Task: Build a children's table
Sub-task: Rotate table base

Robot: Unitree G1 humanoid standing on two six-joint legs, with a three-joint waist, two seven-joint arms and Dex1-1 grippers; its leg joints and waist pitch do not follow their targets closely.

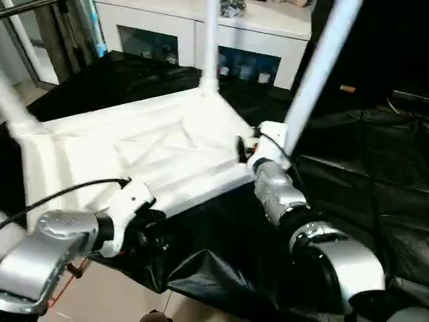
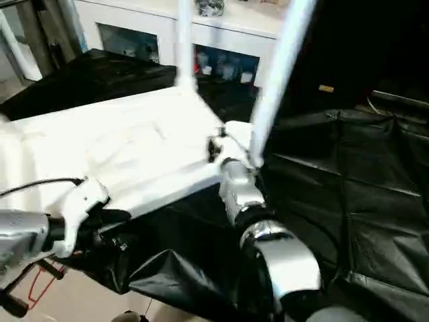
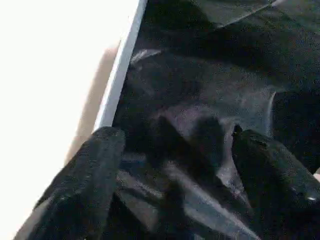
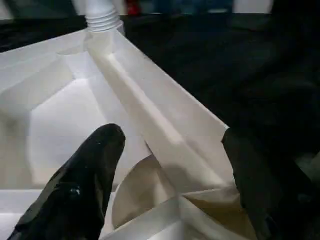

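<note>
— Tabletop (image 1: 134, 161) lies upside down on the black sheet (image 1: 375, 194), ribs up. Our left gripper (image 3: 172, 165) hangs beside its near edge, fingers (image 3: 85, 180) spread, holding nothing.

— Legs: we see one (image 1: 15, 107) at the far-left corner, one (image 1: 210, 47) at the far corner, one (image 1: 320, 67) tilted at the right corner.

— There our right gripper (image 4: 170, 175) straddles the rim, jaws part-closed (gripping it).

— Turning the table, legs already fitted, we judge; next, swing it further round.
</note>
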